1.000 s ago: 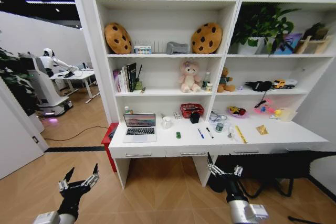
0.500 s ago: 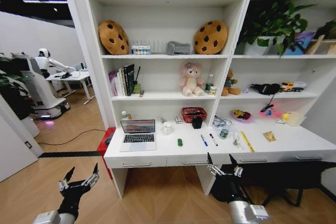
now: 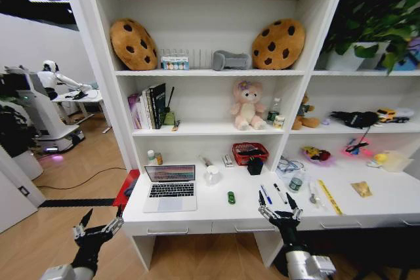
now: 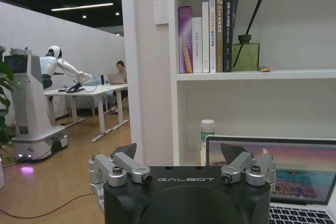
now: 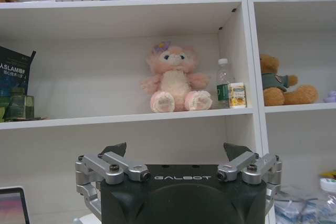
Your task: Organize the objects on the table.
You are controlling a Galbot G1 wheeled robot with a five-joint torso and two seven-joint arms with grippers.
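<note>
Left hand [image 3: 98,229]: held low in front of the counter's left end, fingers spread wide, nothing gripped; in the left wrist view [image 4: 184,167] the laptop screen is seen just beyond it.
Right hand [image 3: 280,212]: raised before the counter's front edge, below the pens, fingers splayed and empty; in the right wrist view [image 5: 177,167] a pink plush toy [image 5: 175,80] is faced on the shelf above.
Counter [image 3: 197,218]: long and white, with drawers along the front.
Laptop [image 3: 170,187]: open, set at the counter's left part, screen lit.
Toy car [image 3: 231,197]: small and green, found near the middle, right of the laptop.
Pens [image 3: 266,195]: a blue one and a black one laid side by side, right of the car.
Jar [image 3: 296,183]: white-capped, stood behind the pens, possibly touching the clutter beside it.
Ruler [image 3: 330,197]: yellow, laid flat toward the right end.
Red basket [image 3: 249,153]: placed at the back, against the shelf unit.
</note>
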